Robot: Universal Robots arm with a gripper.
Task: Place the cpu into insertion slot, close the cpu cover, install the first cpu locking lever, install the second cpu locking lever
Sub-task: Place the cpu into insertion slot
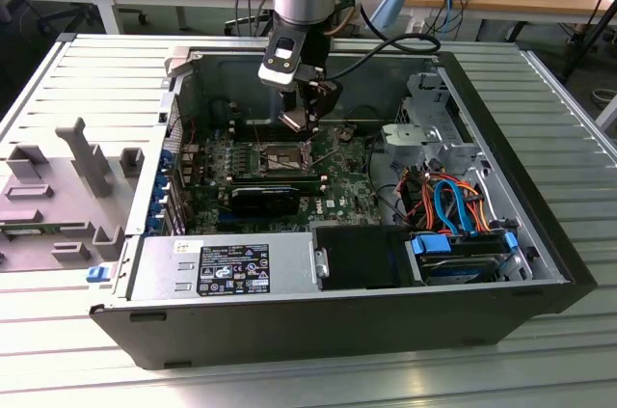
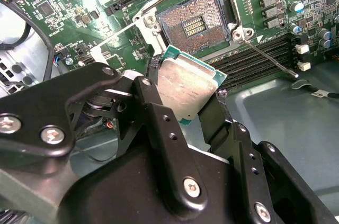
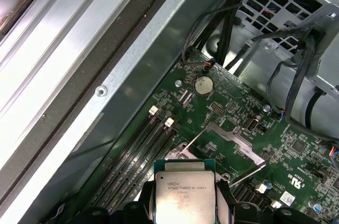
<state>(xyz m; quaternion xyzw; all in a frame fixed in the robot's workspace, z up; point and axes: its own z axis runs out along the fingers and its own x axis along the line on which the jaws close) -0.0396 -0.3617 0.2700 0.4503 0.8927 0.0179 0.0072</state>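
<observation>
cpu (image 2: 188, 89) | clamped in jaws, printed top showing | near uncovered insertion slot (image 2: 193, 23)

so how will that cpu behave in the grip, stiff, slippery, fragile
Probably stiff: the cpu sits flat and unbent in the gripper. Its smooth metal top looks slippery, and it is pinched by its thin edges, so it may slip. Likely light, being small and thin.
</observation>
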